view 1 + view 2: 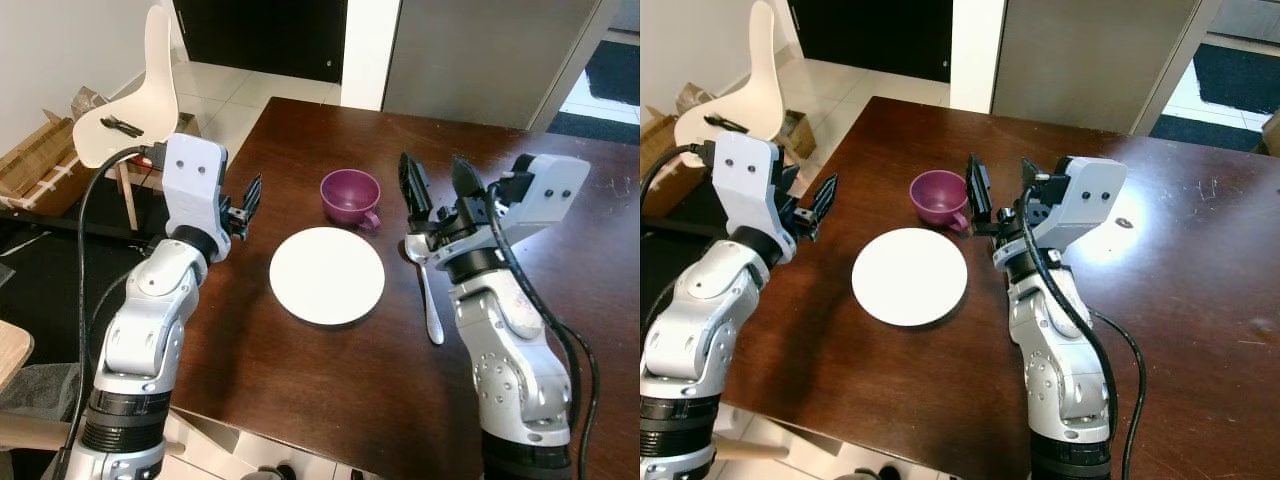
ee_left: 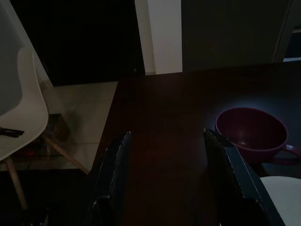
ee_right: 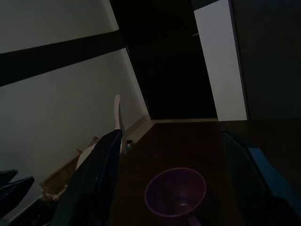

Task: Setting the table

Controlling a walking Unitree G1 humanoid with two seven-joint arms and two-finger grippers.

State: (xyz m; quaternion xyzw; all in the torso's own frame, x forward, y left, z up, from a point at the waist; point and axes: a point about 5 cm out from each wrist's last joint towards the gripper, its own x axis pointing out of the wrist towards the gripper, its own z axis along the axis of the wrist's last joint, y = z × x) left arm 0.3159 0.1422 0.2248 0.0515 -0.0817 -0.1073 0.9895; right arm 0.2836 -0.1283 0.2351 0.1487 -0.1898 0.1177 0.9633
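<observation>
A white plate [image 1: 327, 275] lies on the dark wooden table [image 1: 560, 130] in front of me. Just beyond it stands a purple cup [image 1: 350, 196], its handle turned toward the plate's right side. A metal spoon [image 1: 430, 305] rests on the table right of the plate, partly under my right arm. My right gripper [image 1: 435, 172] hovers open above the spoon's bowl, beside the cup, holding nothing. Over the table's left edge, my left gripper [image 1: 248, 205] is open and empty, left of the cup. In the left wrist view the cup [image 2: 251, 132] sits beyond the fingers [image 2: 117, 165].
A white chair [image 1: 155, 70] stands left of the table with black cutlery [image 1: 122, 125] on its seat. A wooden crate [image 1: 35, 160] sits on the floor behind it. A grey cabinet [image 1: 480, 50] rises beyond the table's far edge. The table's far right part is bare.
</observation>
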